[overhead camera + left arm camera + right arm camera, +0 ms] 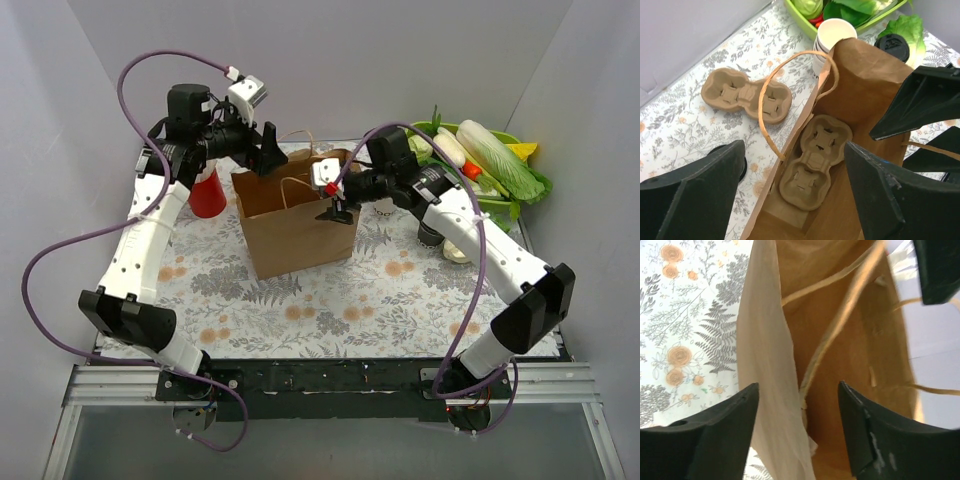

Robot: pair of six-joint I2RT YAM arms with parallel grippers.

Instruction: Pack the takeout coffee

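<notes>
Pulp carriers, two: bagged carrier point(812, 162) on the floor of the one brown paper bag point(867, 85), below the gap of the left gripper point(795, 147), fingers wide and empty; table carrier point(746, 95) beyond its outer finger; one black-lidded coffee cup point(892, 47) past the bag; right gripper point(797, 385) wide, empty, straddling the bag's wall.

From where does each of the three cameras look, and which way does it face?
Top external: above and behind the robot, facing down on the table; the left arm and right arm show.
Left wrist: on the left gripper, facing down into the bag at a carrier; its fingers show.
Right wrist: on the right gripper, facing the bag's open rim; its fingers show.
Shared: all three see the bag.
</notes>
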